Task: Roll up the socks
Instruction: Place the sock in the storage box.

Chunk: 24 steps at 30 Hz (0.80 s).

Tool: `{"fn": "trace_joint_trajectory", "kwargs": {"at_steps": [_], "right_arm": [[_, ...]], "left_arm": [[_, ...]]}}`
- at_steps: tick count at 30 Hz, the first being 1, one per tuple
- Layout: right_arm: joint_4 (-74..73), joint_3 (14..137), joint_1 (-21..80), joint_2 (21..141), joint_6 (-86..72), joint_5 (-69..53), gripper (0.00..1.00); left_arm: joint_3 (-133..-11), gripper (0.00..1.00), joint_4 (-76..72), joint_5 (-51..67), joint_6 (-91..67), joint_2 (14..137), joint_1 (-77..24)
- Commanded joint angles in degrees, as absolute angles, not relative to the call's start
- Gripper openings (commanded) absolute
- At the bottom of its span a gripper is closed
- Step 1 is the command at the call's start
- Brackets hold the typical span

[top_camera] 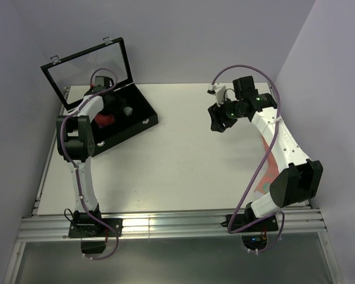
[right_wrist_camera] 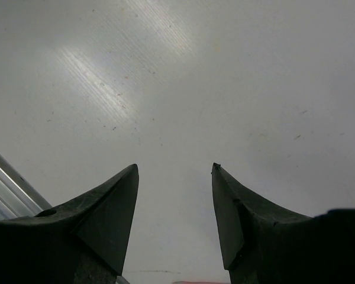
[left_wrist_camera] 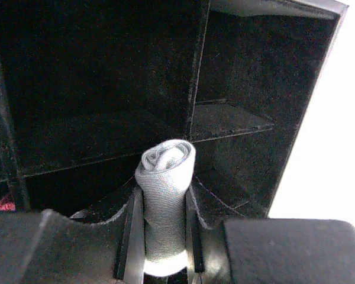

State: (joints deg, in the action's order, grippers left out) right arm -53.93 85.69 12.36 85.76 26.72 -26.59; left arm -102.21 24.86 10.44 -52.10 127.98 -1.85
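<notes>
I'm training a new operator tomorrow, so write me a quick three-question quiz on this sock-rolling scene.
1. True or false: the left gripper is shut on a rolled grey sock.
2. Pick one. The right gripper is: A) shut on a sock; B) open and empty above the white table; C) shut tight with nothing in it.
3. Short answer: what container is the left gripper over?

Key
1. True.
2. B.
3. The black compartmented box.
</notes>
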Motion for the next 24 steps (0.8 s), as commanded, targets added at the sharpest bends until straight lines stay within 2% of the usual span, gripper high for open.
{"fn": "trace_joint_trajectory", "kwargs": {"at_steps": [1, 17, 24], "right_arm": [[-52.03, 84.73, 12.30, 85.87, 27.42, -27.25, 0.60], [-51.33, 82.80, 12.22, 85.43, 27.95, -27.86, 0.59], [-50.71, 81.56, 12.22, 84.99, 28.48, -27.51, 0.58]], "left_arm": [[-100.11, 0.00, 28.66, 1.06, -53.79, 126.48, -1.32], [-89.03, 0.00, 30.76, -7.21, -66.00, 117.51, -2.99], [-83.78, 0.00, 24.62, -9.14, -67.05, 111.81, -4.04]]}}
